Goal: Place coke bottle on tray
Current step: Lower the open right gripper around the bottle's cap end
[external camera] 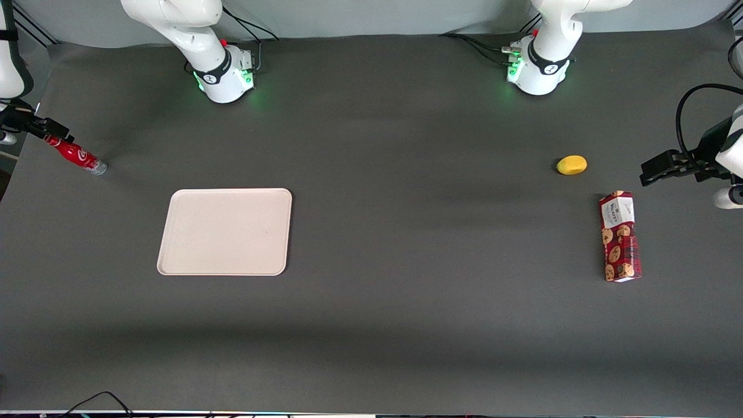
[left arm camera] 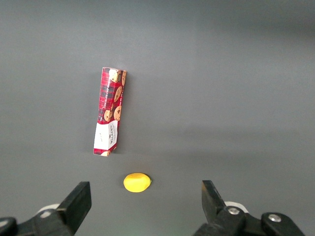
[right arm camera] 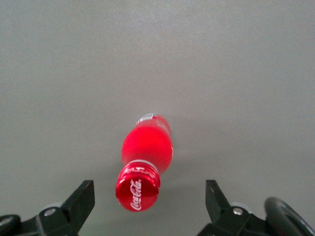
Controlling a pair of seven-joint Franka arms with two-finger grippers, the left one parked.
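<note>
Flanking coke bottle [right arm camera: 146,157]: open tool [right arm camera: 150,199], tray [external camera: 225,231] nearby.

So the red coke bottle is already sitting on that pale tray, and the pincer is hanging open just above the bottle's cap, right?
Not quite. The coke bottle is not on the tray; it stands on the dark table toward the working arm's end, apart from the tray, as the front view shows. The rest holds: the pincer is open around the cap.

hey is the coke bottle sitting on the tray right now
No, the coke bottle stands on the dark table near the working arm's end, under the open pincer, apart from the tray.
</note>
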